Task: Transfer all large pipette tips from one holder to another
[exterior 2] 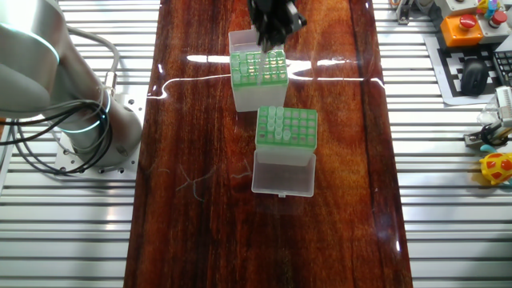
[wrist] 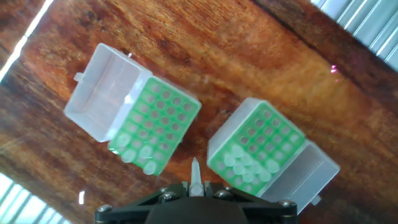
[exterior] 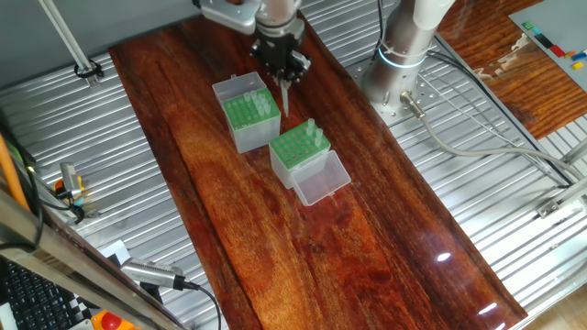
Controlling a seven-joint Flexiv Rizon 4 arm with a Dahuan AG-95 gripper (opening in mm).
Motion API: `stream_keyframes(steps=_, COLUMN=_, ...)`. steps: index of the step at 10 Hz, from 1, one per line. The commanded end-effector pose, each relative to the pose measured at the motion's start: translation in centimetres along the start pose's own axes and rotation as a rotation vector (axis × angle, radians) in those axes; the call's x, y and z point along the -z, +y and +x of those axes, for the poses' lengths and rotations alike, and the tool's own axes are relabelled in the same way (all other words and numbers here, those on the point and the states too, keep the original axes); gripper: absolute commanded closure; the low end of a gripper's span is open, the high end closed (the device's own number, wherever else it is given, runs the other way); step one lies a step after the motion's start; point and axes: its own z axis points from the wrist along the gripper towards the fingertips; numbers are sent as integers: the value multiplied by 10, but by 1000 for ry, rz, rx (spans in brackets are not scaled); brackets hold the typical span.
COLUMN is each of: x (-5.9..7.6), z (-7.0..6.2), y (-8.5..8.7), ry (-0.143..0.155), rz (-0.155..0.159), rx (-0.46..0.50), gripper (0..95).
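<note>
My gripper (exterior: 283,81) is shut on one large pipette tip (exterior: 285,99), which hangs point down over the gap between the two boxes. In the hand view that pipette tip (wrist: 195,176) sticks out from the shut gripper (wrist: 196,188). The clear-lidded holder (exterior: 298,148) has several pale tips (wrist: 247,163) standing in its green grid. The grey-sided holder (exterior: 248,116) carries a few tips (wrist: 134,152) along one edge of its grid. From the other side, the gripper (exterior 2: 269,30) shows over the far edge of the clear-lidded holder, with the grey-sided holder nearer.
Both lids lie open: the whitish one (exterior: 235,88) behind the grey-sided box, the clear one (exterior: 323,179) in front of the other. The boxes stand on a dark wooden board (exterior: 367,247). The arm's base (exterior: 404,55) is at the back right, with cables (exterior: 477,137) on slatted metal.
</note>
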Motion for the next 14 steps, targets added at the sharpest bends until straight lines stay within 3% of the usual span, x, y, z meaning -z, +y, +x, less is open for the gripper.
stream_keyframes(steps=1, x=0, z=0, y=-1, ry=-12, rz=-20, rx=-35, gripper=950)
stream_keyframes(steps=4, x=0, z=0, y=-1, ry=-22, rz=-4, rx=-69, gripper=950)
stream_keyframes(steps=7, x=2, z=-1, y=-4, ry=-34, rz=38, rx=-63, gripper=950)
stream_keyframes(steps=11, x=16, z=-25, y=-36, ry=-10, rz=50, rx=-24, gripper=950)
stream_keyframes(steps=14, x=18, z=-27, y=-56, ry=-9, rz=54, rx=30, gripper=950)
